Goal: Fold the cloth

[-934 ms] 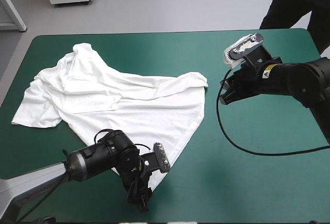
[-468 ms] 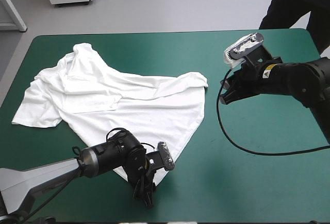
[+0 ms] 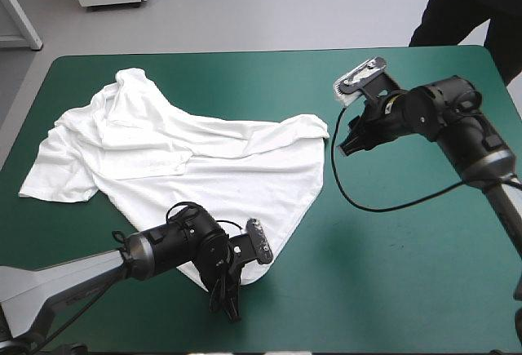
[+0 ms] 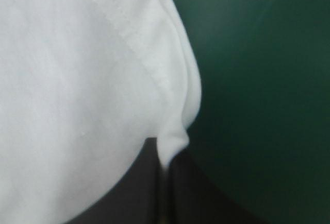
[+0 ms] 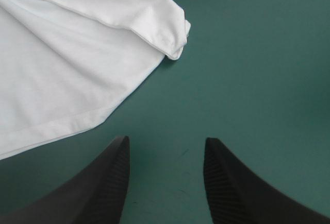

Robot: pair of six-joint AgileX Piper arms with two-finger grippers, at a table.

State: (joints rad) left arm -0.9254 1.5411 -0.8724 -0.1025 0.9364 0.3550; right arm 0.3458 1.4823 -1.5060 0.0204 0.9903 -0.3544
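The white T-shirt [image 3: 196, 159] lies spread and wrinkled over the left and middle of the teal-green table. My left gripper [image 3: 225, 294] sits at the shirt's near hem corner; in the left wrist view its black fingers [image 4: 139, 193] meet with a pinch of the T-shirt's hem [image 4: 172, 141] between them. My right gripper [image 3: 346, 144] hovers just right of the shirt's folded right corner [image 3: 318, 129]. In the right wrist view the right gripper [image 5: 165, 144] stands open over bare cover, with that rolled corner [image 5: 167, 33] ahead of it.
Teal-green cover [image 3: 408, 273] shows to the right of the shirt and along the near edge. The shirt's sleeve [image 3: 49, 179] reaches close to the table's left edge.
The left gripper's fingers have shut on the near hem corner. The right arm has swung left, closer to the shirt's right corner.
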